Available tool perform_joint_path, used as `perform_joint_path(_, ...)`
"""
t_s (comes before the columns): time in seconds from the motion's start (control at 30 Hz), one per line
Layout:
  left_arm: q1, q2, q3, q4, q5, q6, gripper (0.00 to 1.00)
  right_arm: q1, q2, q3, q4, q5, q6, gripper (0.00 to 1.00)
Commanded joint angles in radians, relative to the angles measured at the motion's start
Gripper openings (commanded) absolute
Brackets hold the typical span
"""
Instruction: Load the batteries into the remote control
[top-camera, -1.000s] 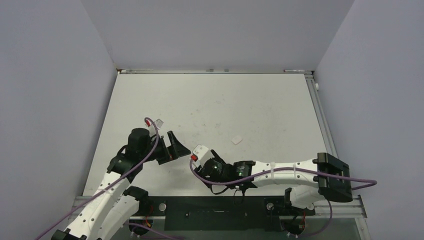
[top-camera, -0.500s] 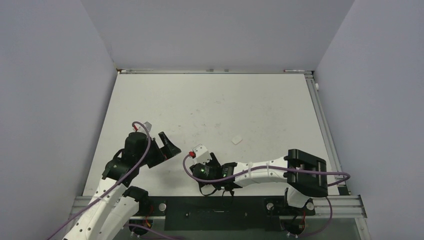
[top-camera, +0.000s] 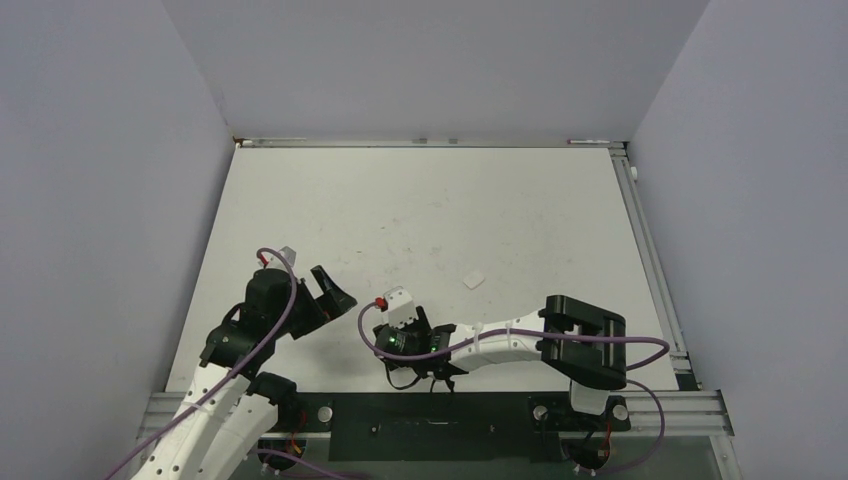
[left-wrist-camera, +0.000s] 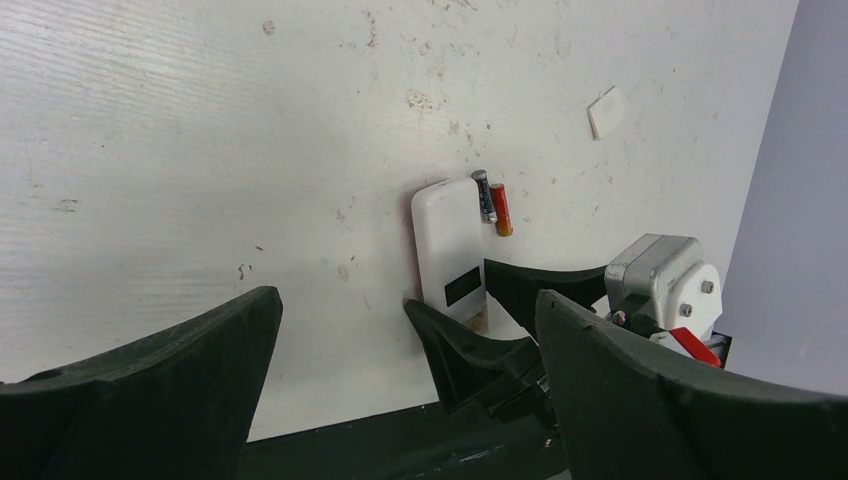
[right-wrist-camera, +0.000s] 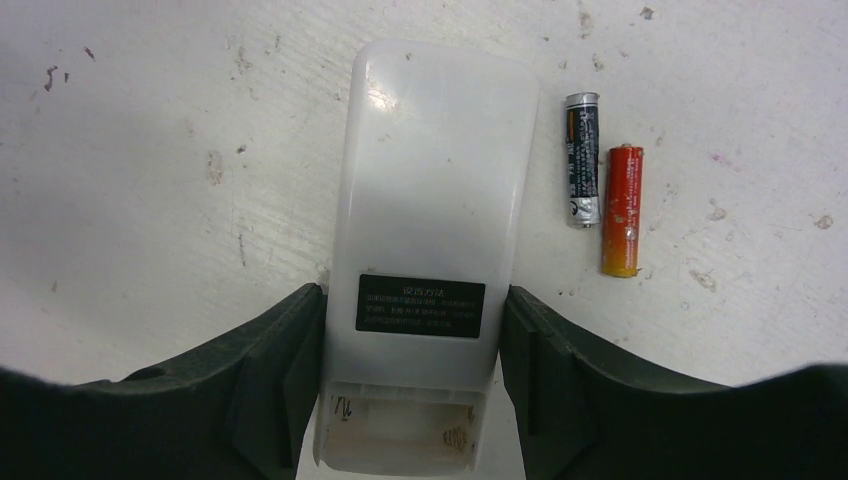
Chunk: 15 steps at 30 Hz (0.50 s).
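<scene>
The right end effector (right-wrist-camera: 412, 300) is seen clamped on the small flat white rectangular remote control (right-wrist-camera: 425, 200), with its black fingers (right-wrist-camera: 280, 370) pressed against the two long sides at the end nearest the wrist camera. The remote control is laid back-up on the scuffed white table (top-camera: 450, 200), close to the front edge. A black label is shown on its back, and a shallow recess is seen just below the label. From above, it is hidden under the right wrist.

Just beside one long edge of the remote control, the two batteries are laid parallel to it. The dark cylindrical battery (right-wrist-camera: 582, 160) is placed nearer the remote, and the reddish-orange cylindrical battery (right-wrist-camera: 621, 210) is set just beyond it, shifted a little toward the gripped end. Neither is touched by a finger.

The left end effector (left-wrist-camera: 405, 300) is held wide open with nothing between its fingers, and it is aimed at the remote control from the side.

Compared with a second ago, the right arm is folded further in, and its wrist has been carried left and toward the front edge. The left arm has also been drawn slightly back to the left. The small loose white chip (top-camera: 474, 279) is unmoved, well apart from everything.
</scene>
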Motion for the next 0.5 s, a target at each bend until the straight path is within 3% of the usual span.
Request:
perform_joint_path(0.0, 0.007, -0.012, 0.047, -0.015, -0.016, -0.016, 0.96, -0.007, 0.017, 0.046, 0.037, 0.035, 0.051, 0.21)
perform_joint_path(0.1, 0.007, -0.009, 0.044, -0.012, -0.01, -0.019, 0.96, -0.009, 0.03, 0.054, 0.033, 0.037, 0.061, 0.26)
perform_joint_path(0.33, 0.007, -0.005, 0.039, -0.009, -0.007, -0.019, 0.96, -0.008, 0.029, 0.071, 0.013, 0.041, 0.07, 0.5)
perform_joint_path(0.47, 0.007, -0.002, 0.036, -0.005, -0.005, -0.019, 0.96, -0.008, 0.016, 0.072, 0.012, 0.04, 0.07, 0.56)
